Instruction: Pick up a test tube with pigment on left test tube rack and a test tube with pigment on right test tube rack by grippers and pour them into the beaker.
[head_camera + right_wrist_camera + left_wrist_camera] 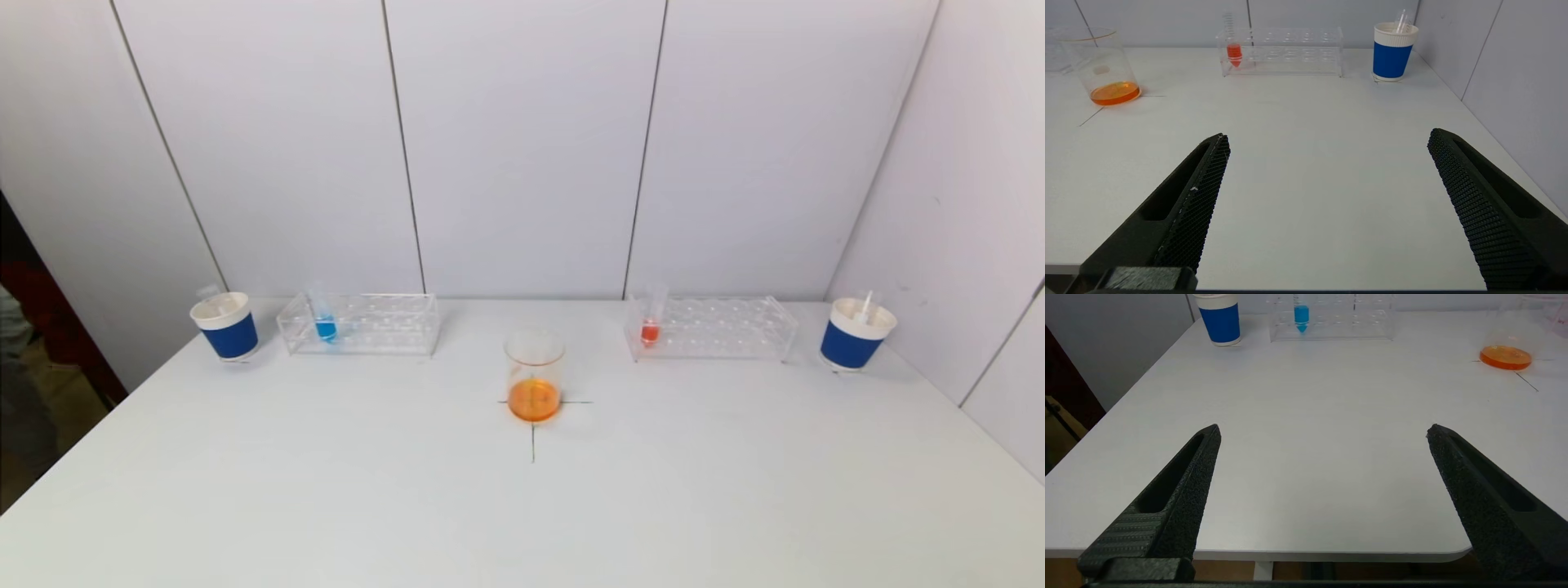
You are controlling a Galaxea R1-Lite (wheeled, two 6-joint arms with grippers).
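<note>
Left end effector (1323, 430) far from blue tube (1301, 317)

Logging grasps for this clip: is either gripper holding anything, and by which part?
Nothing is held. The left gripper and right gripper are both open over the table's near edge.

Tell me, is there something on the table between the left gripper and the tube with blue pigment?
Nothing visible. The left gripper, fingers open, is at the near table edge, and only bare table lies before the blue tube in its rack. The blue cup stands beside the rack.
</note>
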